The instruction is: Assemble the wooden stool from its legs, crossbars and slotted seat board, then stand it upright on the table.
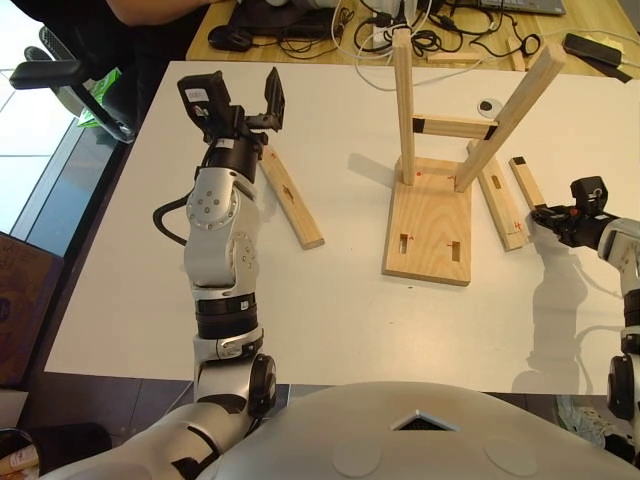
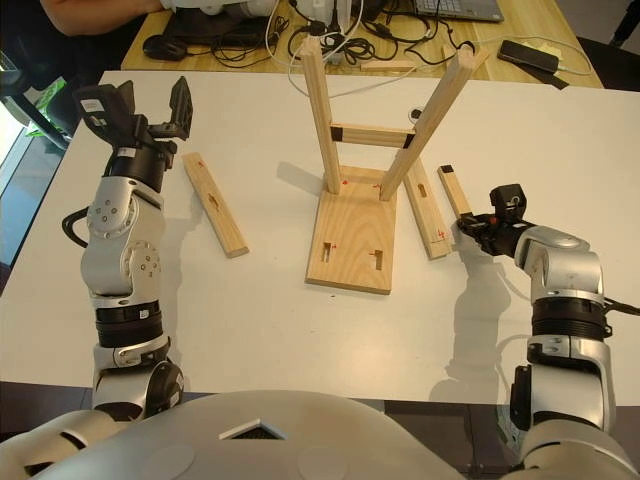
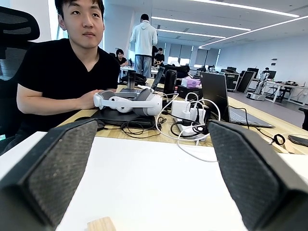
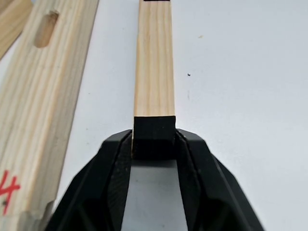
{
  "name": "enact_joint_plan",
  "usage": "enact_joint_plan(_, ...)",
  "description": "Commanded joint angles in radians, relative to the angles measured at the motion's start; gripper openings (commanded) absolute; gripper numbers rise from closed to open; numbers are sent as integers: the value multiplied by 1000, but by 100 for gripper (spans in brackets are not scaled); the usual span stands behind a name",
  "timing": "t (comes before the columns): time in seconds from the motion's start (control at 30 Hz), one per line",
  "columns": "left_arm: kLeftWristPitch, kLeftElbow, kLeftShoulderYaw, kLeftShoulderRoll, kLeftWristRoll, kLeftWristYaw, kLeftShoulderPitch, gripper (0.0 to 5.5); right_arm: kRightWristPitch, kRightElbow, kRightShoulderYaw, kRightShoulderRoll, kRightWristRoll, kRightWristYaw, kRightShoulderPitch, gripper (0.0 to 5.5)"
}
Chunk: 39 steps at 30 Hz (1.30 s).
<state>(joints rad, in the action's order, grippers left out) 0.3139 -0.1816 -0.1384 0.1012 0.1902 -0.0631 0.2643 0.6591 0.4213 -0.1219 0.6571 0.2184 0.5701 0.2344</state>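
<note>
- Right gripper (image 4: 154, 139): at the right edge of the head views, low over the table (image 1: 330, 300). Its fingers are pressed onto the black-capped near end of the loose crossbar (image 4: 154, 62), seemingly pinching it, though the firmness of the hold cannot be judged.
- Loose crossbar: lies flat, with its long axis running straight away from the right gripper toward the upper frame. The right arm is far the nearer.
- Slotted leg (image 1: 500, 208): lies flat just left of the loose crossbar, roughly parallel to it.
- Seat board (image 1: 430, 225): lies flat at centre frame. Two upright legs (image 1: 404, 100) (image 1: 510, 115) stand at its far end, joined by a fitted crossbar (image 1: 455, 127). The two near slots are vacant.
- Spare leg (image 1: 290, 195): lies flat, left of centre.
- Left gripper (image 1: 245, 100): upper left, raised, with its pads (image 3: 62, 168) spread wide and holding nothing.
</note>
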Motion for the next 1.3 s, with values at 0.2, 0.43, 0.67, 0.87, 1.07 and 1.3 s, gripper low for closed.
enact_joint_plan(0.2, -30, 41, -19, 8, 4, 3, 74, 422, -197, -83, -91, -73, -80, -264, -8, 129)
enact_joint_plan(0.43, -27, 49, -73, 49, 48, -8, 219, 422, -503, -184, -134, -90, -149, -410, 47, 129)
enact_joint_plan(0.67, 108, 47, -184, 7, 384, -30, 491, 422, -623, -341, -119, -47, -110, -332, 252, 129)
enact_joint_plan(0.87, 305, -70, -111, -99, 669, -41, 431, 422, -518, -513, 57, -175, 36, -149, 374, 129)
enact_joint_plan(1.07, 310, -105, -55, -133, 669, 9, 387, 422, -442, -568, 149, -278, 68, -115, 366, 129)
enact_joint_plan(1.3, 310, -103, -60, -112, 685, 13, 394, 422, -359, -652, 241, -325, 92, -51, 332, 129)
